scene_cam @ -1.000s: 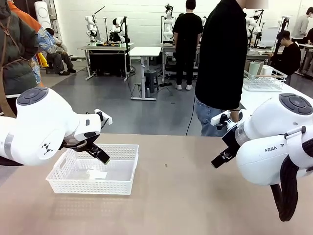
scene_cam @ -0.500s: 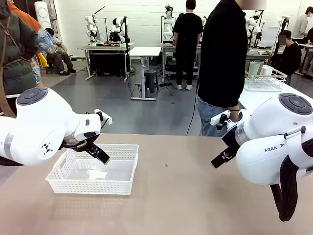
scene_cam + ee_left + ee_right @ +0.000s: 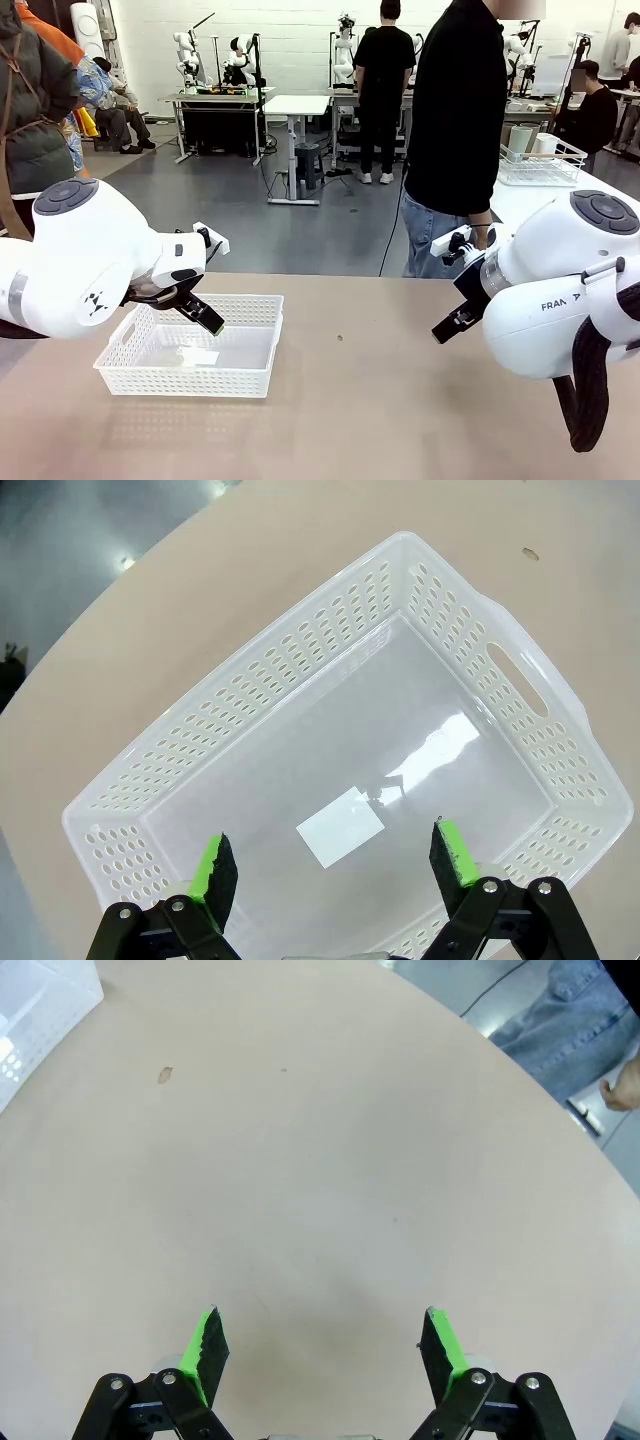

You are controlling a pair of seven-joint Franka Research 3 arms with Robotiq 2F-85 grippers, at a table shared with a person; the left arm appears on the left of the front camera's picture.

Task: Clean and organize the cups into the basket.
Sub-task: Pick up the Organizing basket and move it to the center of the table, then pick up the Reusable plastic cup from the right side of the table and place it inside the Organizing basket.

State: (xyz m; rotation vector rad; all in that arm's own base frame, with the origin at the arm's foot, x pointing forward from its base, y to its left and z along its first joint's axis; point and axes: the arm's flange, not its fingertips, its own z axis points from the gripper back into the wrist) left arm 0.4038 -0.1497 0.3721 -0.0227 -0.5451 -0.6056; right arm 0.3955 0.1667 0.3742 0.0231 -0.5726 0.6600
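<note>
Left gripper (image 3: 332,852) wide above basket (image 3: 330,620), wrist view showing floor label (image 3: 342,830), right gripper (image 3: 321,1338) wide above table (image 3: 300,1160)

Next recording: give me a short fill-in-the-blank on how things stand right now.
1. The left hand hangs over the basket with its jaws ___.
2. The basket stands on the robot's ___ side of the table.
3. Apart from a white label, the basket is ___.
Missing: open; left; empty.

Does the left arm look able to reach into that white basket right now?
Probably yes: the left gripper hangs open right above the basket, and nothing lies between them.
</note>
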